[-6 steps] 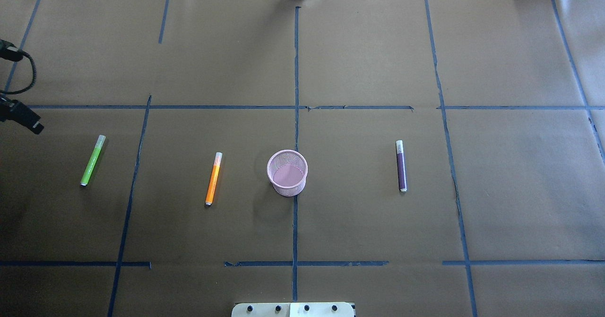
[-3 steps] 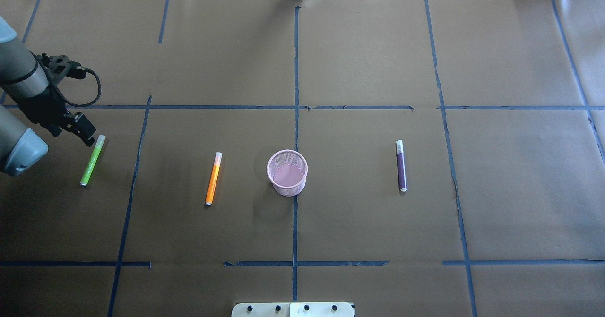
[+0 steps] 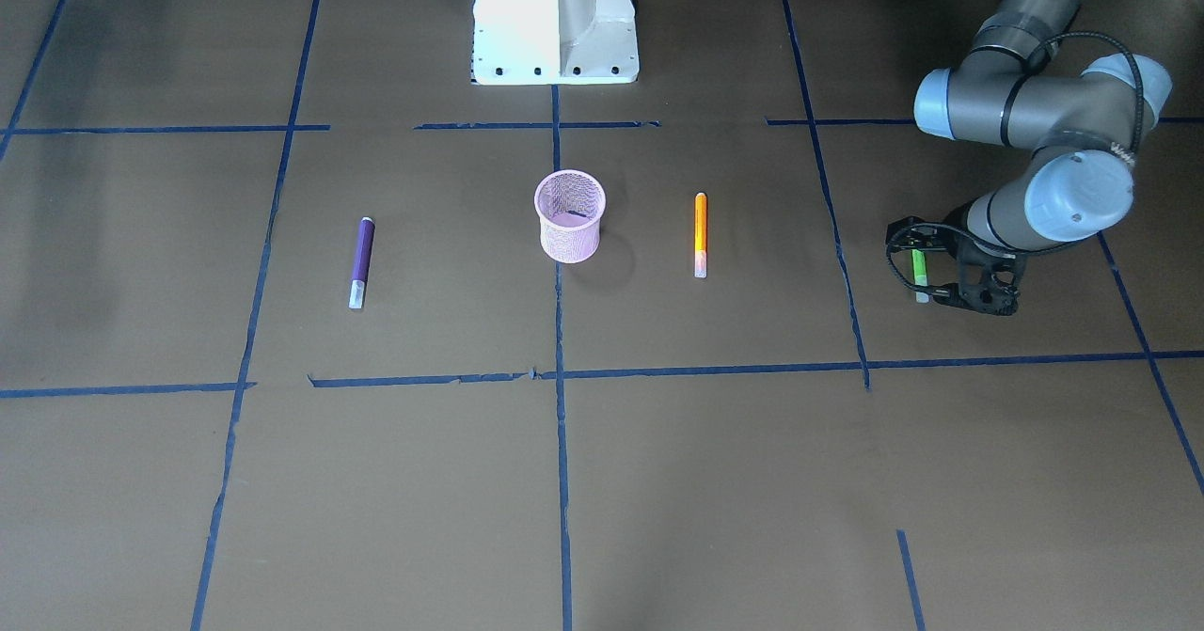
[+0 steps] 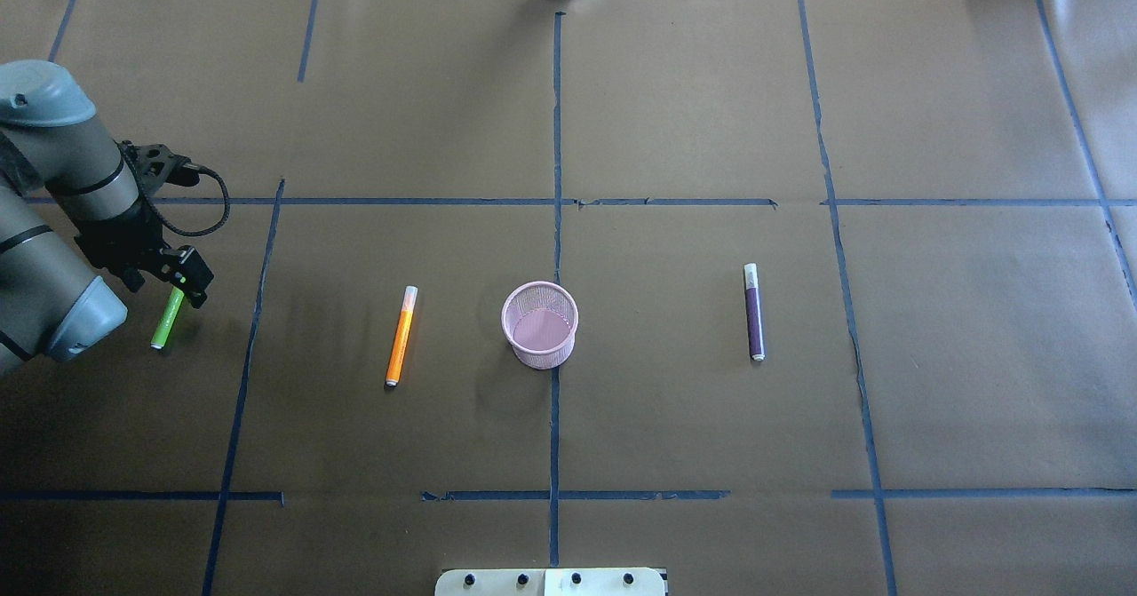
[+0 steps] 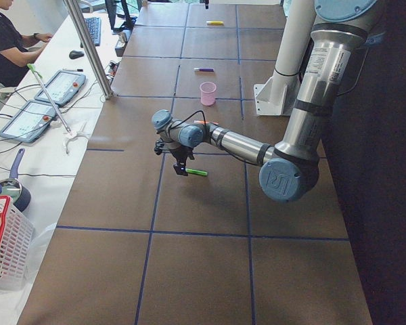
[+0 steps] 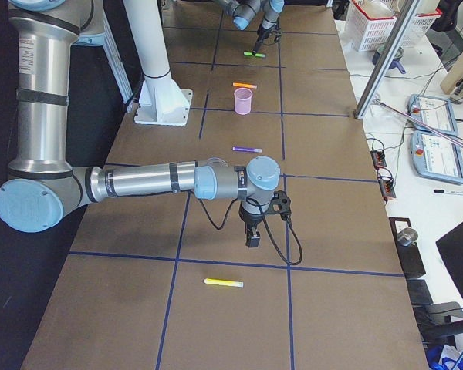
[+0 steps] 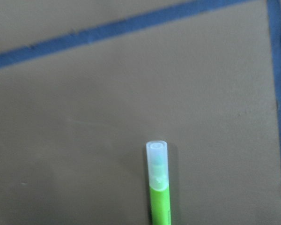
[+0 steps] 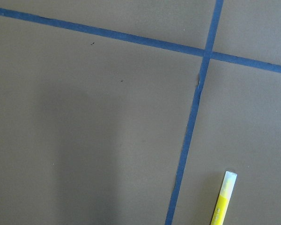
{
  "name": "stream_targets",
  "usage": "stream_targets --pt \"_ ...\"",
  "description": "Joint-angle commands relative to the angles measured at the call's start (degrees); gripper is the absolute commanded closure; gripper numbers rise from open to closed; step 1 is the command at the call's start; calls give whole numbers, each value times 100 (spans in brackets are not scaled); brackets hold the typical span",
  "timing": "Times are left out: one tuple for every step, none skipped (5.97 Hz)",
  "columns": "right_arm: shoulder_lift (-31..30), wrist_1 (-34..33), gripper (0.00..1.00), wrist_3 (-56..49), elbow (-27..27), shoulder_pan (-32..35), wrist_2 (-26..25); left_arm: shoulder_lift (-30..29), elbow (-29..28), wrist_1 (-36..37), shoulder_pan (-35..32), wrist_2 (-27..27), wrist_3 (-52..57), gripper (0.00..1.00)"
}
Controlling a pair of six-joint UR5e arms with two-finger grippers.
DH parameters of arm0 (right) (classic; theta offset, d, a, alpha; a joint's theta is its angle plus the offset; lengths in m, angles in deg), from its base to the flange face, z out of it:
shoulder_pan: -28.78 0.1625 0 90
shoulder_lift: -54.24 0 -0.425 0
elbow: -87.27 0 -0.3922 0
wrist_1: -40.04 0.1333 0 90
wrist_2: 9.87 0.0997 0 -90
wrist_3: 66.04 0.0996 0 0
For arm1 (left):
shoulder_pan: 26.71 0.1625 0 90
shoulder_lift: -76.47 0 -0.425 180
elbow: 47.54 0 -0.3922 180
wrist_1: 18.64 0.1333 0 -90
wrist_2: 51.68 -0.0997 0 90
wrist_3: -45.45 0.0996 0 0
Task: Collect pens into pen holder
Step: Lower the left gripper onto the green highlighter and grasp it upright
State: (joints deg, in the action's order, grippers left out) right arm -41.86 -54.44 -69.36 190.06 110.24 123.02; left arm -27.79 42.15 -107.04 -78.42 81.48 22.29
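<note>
Left gripper (image 4: 184, 282) hangs right over the green pen (image 4: 166, 321), hiding its cap end from overhead; fingers open. Orange pen (image 4: 401, 336) lies btw it and the pink mesh pen holder (image 4: 538, 358), purple pen (image 4: 754, 312) beyond. All 3 lie flat, long axes near-to-far, pale caps pointing away from the robot. Right gripper (image 6: 251, 235) sits well off near a yellow marker (image 6: 223, 283); its state, can't tell. Vs 0.5 s ago: left gripper went from beside the cap tip to above it; pens and holder unmoved.
</note>
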Motion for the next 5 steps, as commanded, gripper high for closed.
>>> stream_targets --pt "-5 0 0 -2 -4 2 1 11 -57 15 64 -9 -233 8" --pt "-13 0 0 7 -4 2 1 -6 -231 -28 64 -19 -207 8" --pt "-22 0 0 7 5 2 1 -41 -250 -37 64 -19 -172 14" --pt "-31 0 0 7 5 2 1 -50 -242 -28 64 -19 -49 24" --pt "-40 0 0 7 13 2 1 -50 -216 -28 64 -19 -40 50"
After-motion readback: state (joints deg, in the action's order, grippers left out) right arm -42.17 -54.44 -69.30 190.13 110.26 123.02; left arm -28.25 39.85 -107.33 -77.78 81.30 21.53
